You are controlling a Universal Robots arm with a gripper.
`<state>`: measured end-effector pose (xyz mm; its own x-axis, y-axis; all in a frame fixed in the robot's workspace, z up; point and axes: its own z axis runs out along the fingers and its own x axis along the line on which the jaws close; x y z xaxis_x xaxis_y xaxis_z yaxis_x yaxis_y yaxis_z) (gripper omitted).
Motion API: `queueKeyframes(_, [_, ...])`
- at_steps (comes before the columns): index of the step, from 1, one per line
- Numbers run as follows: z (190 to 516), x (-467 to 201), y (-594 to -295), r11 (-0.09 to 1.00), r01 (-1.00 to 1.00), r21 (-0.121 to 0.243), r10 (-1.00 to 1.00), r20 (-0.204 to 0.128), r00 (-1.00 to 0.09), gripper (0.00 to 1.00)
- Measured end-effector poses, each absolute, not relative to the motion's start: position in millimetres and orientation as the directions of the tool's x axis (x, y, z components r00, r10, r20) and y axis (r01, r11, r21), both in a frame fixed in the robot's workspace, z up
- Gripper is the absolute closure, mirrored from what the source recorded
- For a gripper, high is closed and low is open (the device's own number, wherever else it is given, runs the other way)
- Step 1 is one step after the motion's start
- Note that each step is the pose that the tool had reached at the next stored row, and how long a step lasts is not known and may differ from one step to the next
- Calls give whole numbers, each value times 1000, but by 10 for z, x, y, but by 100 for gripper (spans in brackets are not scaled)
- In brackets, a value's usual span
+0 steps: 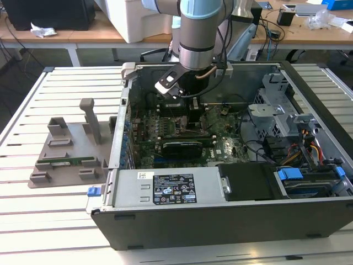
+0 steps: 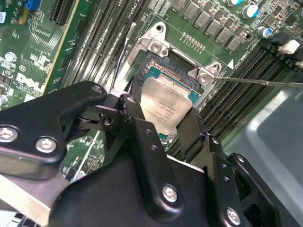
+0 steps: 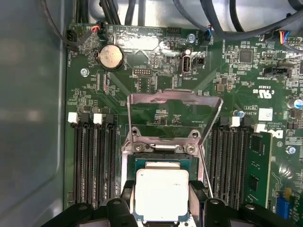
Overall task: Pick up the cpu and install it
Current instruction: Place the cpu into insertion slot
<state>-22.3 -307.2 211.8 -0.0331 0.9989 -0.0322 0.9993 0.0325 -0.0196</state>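
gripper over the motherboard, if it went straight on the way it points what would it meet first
Likely the open black square socket on the green motherboard: the black gripper points straight at it with the silvery square cpu between its fingers. The gap left is unclear.

A table (image 1: pixel 33 221) of pale slats is spread across the foreground and is evenly lit, with no hard shadows cast on it. Behind it, two wooden desks are set in a row: one (image 1: pixel 66 36) at the exterior view's left, the other (image 1: pixel 314 34) at the exterior view's right. The left desk is carried on white legs (image 1: pixel 71 55). A black box (image 1: pixel 49 14) and crumpled paper (image 1: pixel 41 30) are placed on it. A white box (image 1: pixel 138 22) is seen between the desks. Cables (image 1: pixel 270 30) are strewn on the right desk. Dark floor (image 1: pixel 19 63) is seen beneath.
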Motion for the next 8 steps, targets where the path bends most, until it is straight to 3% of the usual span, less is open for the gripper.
queueKeyframes(8, [2081, -227, -3125, 32, 999, -19, 999, -32, -33, 46])
